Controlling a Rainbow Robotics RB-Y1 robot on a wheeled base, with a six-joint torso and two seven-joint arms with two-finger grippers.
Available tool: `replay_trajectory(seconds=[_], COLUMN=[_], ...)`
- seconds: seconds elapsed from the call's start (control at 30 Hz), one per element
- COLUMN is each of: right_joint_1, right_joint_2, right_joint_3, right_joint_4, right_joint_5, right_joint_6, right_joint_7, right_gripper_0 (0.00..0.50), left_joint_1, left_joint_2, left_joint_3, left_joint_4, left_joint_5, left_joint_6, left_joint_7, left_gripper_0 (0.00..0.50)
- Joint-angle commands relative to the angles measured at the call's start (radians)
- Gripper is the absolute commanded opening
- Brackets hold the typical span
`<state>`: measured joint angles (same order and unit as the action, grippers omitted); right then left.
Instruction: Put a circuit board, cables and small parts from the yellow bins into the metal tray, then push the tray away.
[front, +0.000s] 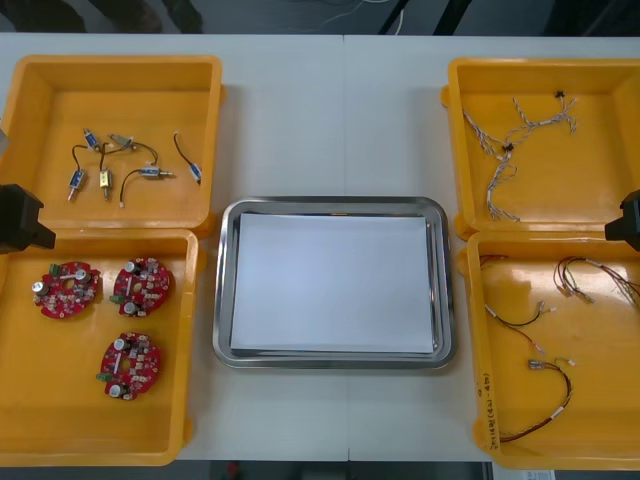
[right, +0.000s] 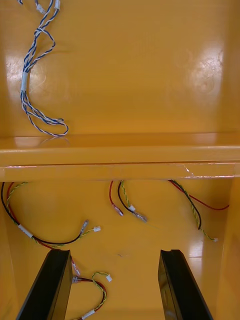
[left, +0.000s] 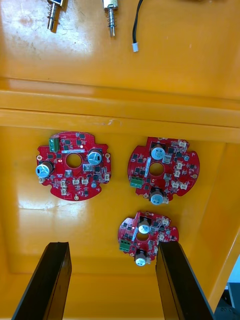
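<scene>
Three round red circuit boards (front: 132, 284) lie in the near left yellow bin (front: 40, 400). My left gripper (left: 112, 280) hangs open above that bin, and the closest board (left: 146, 236) sits just ahead of its fingers. Over the near right bin (front: 590, 430) my right gripper (right: 115, 285) is open too, with red and yellow cables (right: 127, 202) ahead of it. The metal tray (front: 333, 207), white inside, holds nothing. The left arm (front: 18, 218) and right arm (front: 628, 222) show at the table's sides.
Small metal parts (front: 120, 165) with black leads lie in the far left bin (front: 40, 80). A twisted blue and white cable (right: 35, 80) lies in the far right bin (front: 600, 180). Bare table runs between the bins, beyond and in front of the tray.
</scene>
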<state>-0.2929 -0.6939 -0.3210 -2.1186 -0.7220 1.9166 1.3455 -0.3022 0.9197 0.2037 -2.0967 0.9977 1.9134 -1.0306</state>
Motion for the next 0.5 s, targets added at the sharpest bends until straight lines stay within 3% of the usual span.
replay_trajectory(seconds=[0.03, 0.5], right_joint_1=[0.012, 0.012], right_joint_2=[-0.035, -0.035], right_joint_3=[-0.027, -0.027], right_joint_4=[-0.006, -0.006], right_joint_5=[-0.004, -0.004], right_joint_6=[0.003, 0.003], right_joint_7=[0.018, 0.018], right_gripper_0=[0.500, 0.500], left_joint_1=[0.014, 0.014], left_joint_2=[0.048, 0.048], left_joint_3=[0.029, 0.029], left_joint_4=[-0.025, -0.025], left_joint_5=[-0.008, -0.008], left_joint_6=[0.006, 0.006], left_joint_7=[-0.069, -0.069], left_gripper_0=[0.500, 0.500])
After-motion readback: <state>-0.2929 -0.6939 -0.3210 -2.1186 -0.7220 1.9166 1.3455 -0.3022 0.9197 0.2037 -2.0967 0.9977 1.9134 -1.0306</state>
